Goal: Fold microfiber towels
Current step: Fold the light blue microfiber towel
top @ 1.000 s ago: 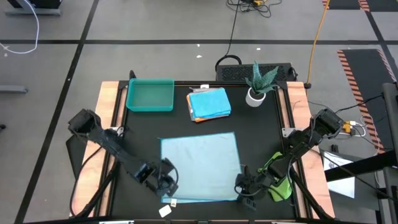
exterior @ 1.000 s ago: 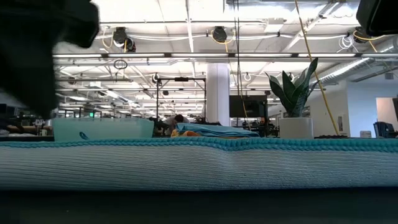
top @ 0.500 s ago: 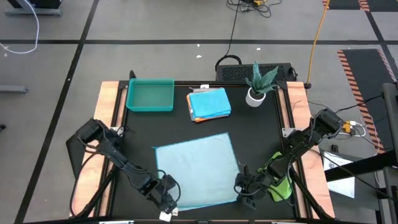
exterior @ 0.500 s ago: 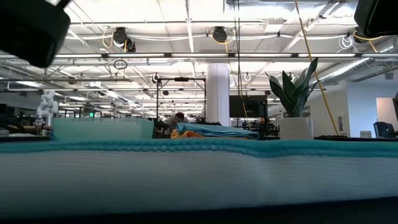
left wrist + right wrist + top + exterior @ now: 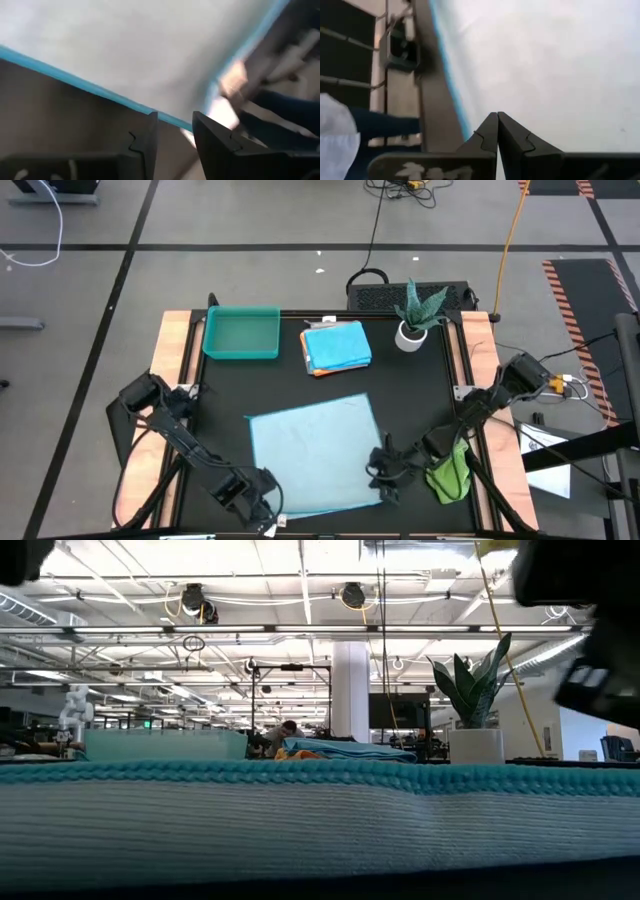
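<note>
A pale blue microfiber towel (image 5: 315, 455) lies spread flat on the black table; its ribbed near edge (image 5: 320, 830) fills the bottom of the low view. My left gripper (image 5: 262, 505) stands at the towel's near-left corner, pointing steeply down. Its fingers are a little apart (image 5: 172, 131), and the towel's blue hem (image 5: 75, 80) runs across the gap. My right gripper (image 5: 382, 473) is shut, its tips (image 5: 497, 116) over the towel near its near-right edge. A green towel (image 5: 448, 472) lies bunched beside my right arm. Folded bright blue and orange towels (image 5: 336, 345) are stacked at the back. My left gripper stands with the towel's hem (image 5: 172, 121) crossing the gap between its fingertips, right beside the near-left corner. Nothing shows pinched between them, and I cannot tell whether the tips press on the cloth. My right gripper slants down from the table's right side with its shut tips over the towel's surface (image 5: 530, 95), just inside the blue edge (image 5: 447, 90). Whether they touch or pinch the cloth I cannot tell.
A teal tray (image 5: 241, 332) stands at the far left and a potted plant (image 5: 415, 315) at the far right. Bare black table (image 5: 220, 410) lies left of the spread towel. A white tag (image 5: 268, 526) lies at the near edge by my left gripper.
My left gripper has moved toward the table's near edge, from over the towel's near-left part to its near-left corner, tipping further down. The towel has turned a little, its far-left corner shifting toward the table's left. My right gripper has moved slightly leftward over the towel.
</note>
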